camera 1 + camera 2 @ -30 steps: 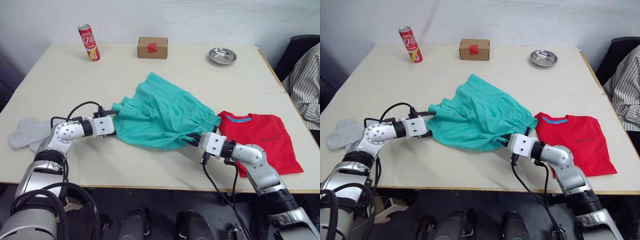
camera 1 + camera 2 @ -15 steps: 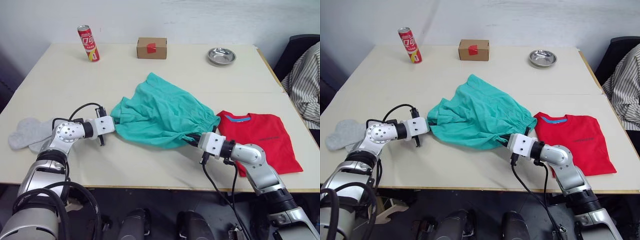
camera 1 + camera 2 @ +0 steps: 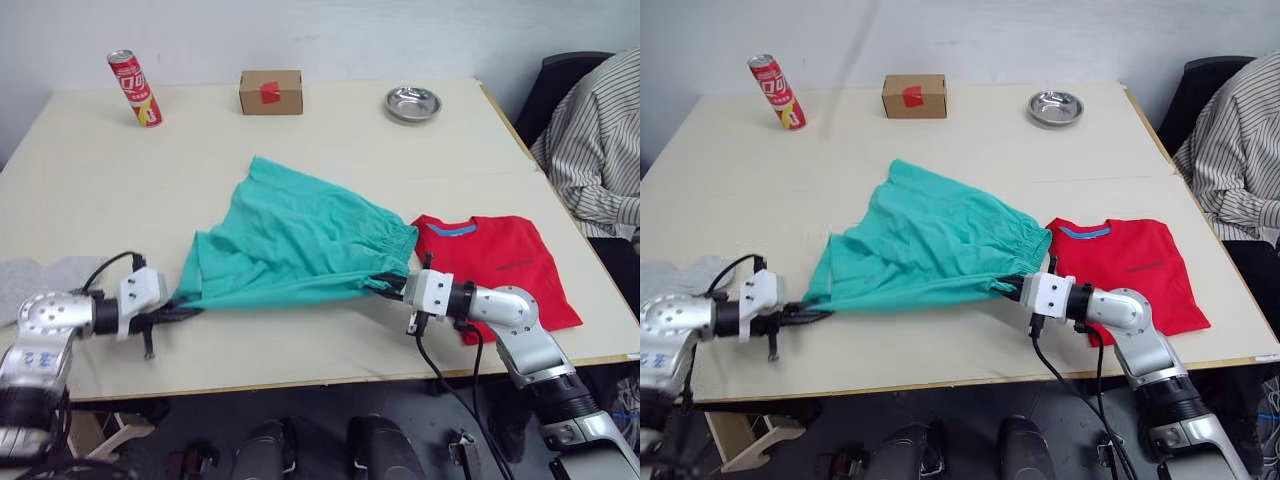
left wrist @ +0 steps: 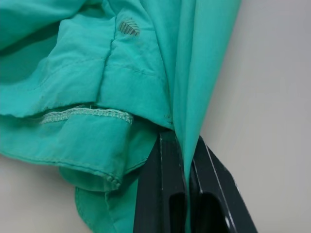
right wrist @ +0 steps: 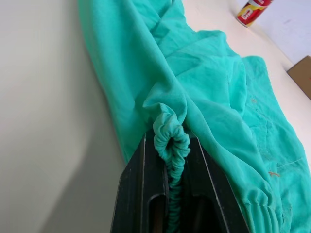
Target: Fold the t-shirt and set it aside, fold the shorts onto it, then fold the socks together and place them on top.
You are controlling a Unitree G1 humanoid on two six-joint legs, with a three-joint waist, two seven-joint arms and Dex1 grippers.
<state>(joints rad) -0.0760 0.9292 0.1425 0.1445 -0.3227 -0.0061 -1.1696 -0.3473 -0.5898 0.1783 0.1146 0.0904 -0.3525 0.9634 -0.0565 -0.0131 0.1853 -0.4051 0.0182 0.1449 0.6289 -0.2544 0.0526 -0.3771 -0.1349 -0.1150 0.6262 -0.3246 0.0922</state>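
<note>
A red can (image 3: pixel 135 87) is standing tilted near the far left corner of the table (image 3: pixel 330 140). A small cardboard box (image 3: pixel 271 92) with a red patch on its front is sitting along the far edge, well apart from the can. A round metal bowl (image 3: pixel 413 102) is resting further right along that same edge, near the far right corner. A seam is running across the tabletop on the right side. Beyond the right edge of the table, a person in a striped shirt (image 3: pixel 593 140) is sitting in a dark chair (image 3: pixel 556 78).
</note>
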